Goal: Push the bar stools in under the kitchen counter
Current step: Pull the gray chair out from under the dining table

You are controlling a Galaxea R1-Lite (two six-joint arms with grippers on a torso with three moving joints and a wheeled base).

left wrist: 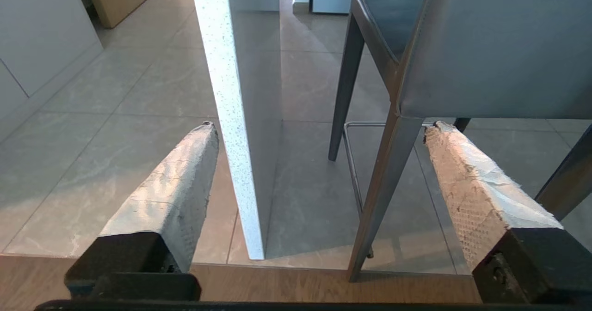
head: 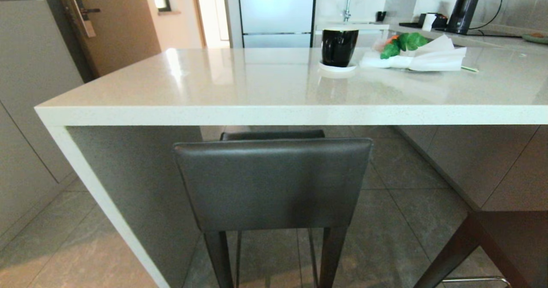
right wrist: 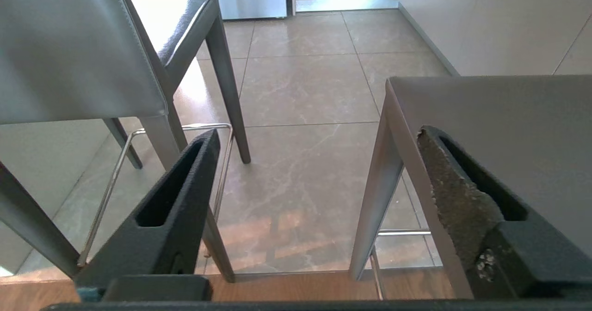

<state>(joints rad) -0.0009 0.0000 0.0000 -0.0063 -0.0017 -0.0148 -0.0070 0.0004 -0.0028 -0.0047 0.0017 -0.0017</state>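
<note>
First dark grey leather bar stool (head: 274,181) nearly under the glossy off-white stone tabletop (head: 257,87).
Left pincer (left wrist: 321,131) and right pincer (right wrist: 319,137) gape empty; next, the right-hand stool (head: 505,241).

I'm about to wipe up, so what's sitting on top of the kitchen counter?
On the kitchen counter: a black mug on a white coaster, and white paper around something green. What the paper covers can partly be seen.

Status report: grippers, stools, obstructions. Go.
Left gripper and right gripper open, empty, low behind the stools. Centre bar stool partly under kitchen counter; second bar stool still out, right. No obstruction seen.
</note>
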